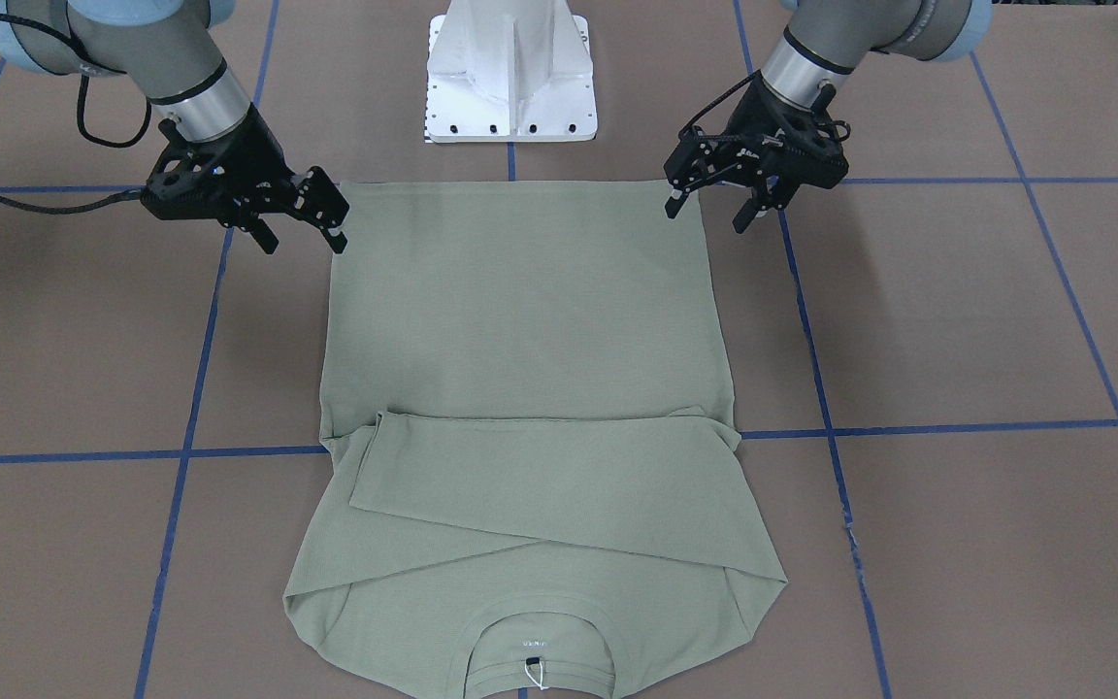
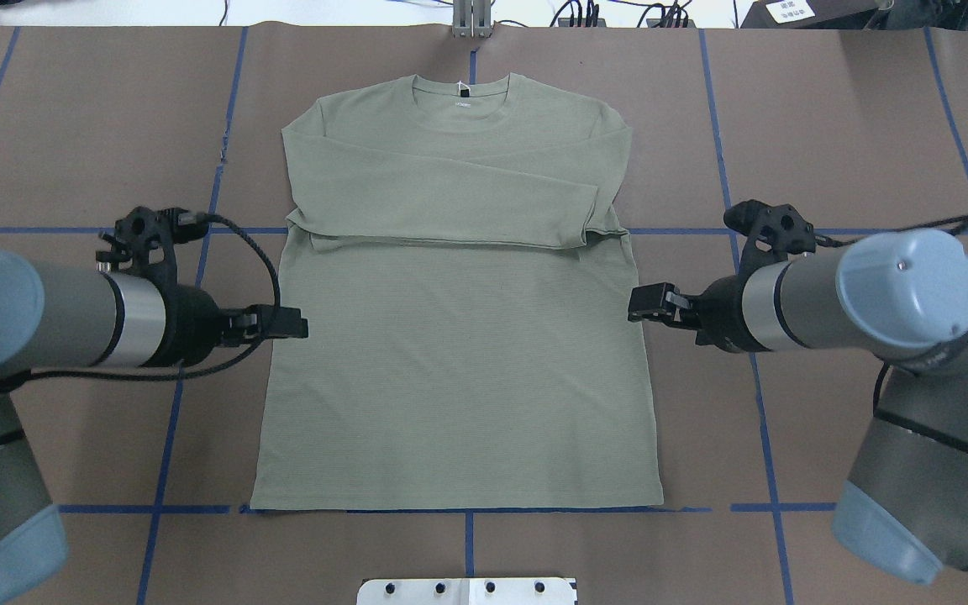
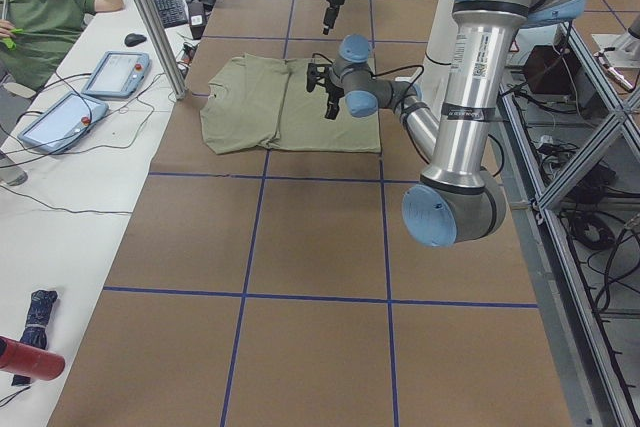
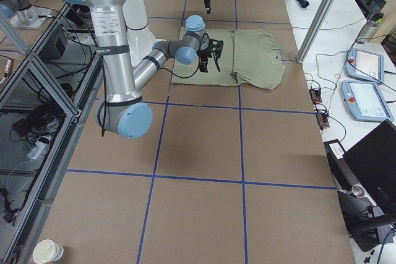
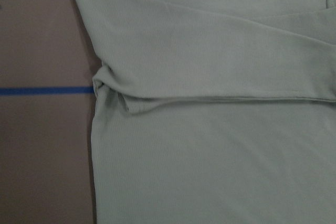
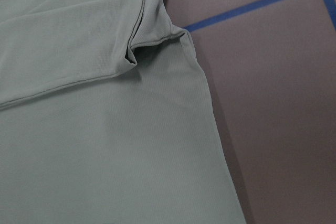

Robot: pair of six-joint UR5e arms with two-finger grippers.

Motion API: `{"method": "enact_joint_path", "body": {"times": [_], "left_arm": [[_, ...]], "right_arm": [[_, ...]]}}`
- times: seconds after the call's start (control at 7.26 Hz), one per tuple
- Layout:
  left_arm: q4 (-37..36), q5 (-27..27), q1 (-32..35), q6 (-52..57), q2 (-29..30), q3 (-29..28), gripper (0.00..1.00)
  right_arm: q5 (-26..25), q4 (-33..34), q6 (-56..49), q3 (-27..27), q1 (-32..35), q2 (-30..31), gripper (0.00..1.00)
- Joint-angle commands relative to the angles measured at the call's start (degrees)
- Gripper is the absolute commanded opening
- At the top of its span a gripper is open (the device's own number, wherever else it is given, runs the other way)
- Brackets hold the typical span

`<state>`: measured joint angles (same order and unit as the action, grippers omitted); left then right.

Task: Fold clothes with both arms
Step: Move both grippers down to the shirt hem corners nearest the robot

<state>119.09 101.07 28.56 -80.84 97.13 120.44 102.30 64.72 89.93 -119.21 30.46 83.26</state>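
Note:
The clothes are one sage-green long-sleeved shirt (image 1: 520, 320) lying flat on the brown table, both sleeves folded across the chest and the neckline (image 2: 460, 92) pointing away from the robot. My left gripper (image 1: 707, 216) hovers open over the shirt's left side edge, at mid body in the overhead view (image 2: 295, 323). Across from it, my right gripper (image 1: 303, 241) is open over the right side edge (image 2: 637, 304). Neither holds any cloth. The wrist views show only the shirt (image 5: 210, 129) (image 6: 105, 129) and table, no fingers.
The white pedestal base (image 1: 510, 73) stands just behind the shirt's hem. Blue tape lines (image 1: 957, 427) grid the brown table. A person (image 3: 40, 17) sits at a white side table with tablets (image 3: 115, 72). A paper cup (image 4: 48, 251) is on the brown table.

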Motion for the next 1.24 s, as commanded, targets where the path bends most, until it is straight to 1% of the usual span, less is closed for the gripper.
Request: {"method": "enact_joint_path", "body": {"times": [0.0, 0.14, 0.41, 0.55, 0.69, 1.1], "left_arm": [[9.55, -13.38, -11.72, -12.98, -8.41, 1.03, 1.00], [9.49, -16.66, -15.16, -15.98, -8.70, -0.19, 1.00], [9.76, -17.22, -17.12, -17.50, -8.62, -3.97, 1.00], [9.76, -17.48, -18.78, -18.12, -8.71, -4.42, 1.00], [9.67, -19.40, -20.19, -19.34, -8.71, -4.60, 1.00], [9.76, -19.51, -21.44, -19.53, -8.62, -6.00, 1.00]], "right_arm": [[-5.79, -5.30, 7.62, -1.20, -5.40, 4.10, 1.00], [-5.71, -5.30, 7.54, -1.20, -5.32, 4.54, 1.00], [-5.71, -5.21, 7.54, -1.28, -5.41, 4.54, 1.00], [-5.62, -5.21, 7.54, -1.29, -5.41, 4.54, 1.00], [-5.62, -5.21, 7.54, -1.29, -5.41, 4.54, 1.00], [-5.71, -5.21, 7.54, -1.37, -5.41, 4.54, 1.00]]}}
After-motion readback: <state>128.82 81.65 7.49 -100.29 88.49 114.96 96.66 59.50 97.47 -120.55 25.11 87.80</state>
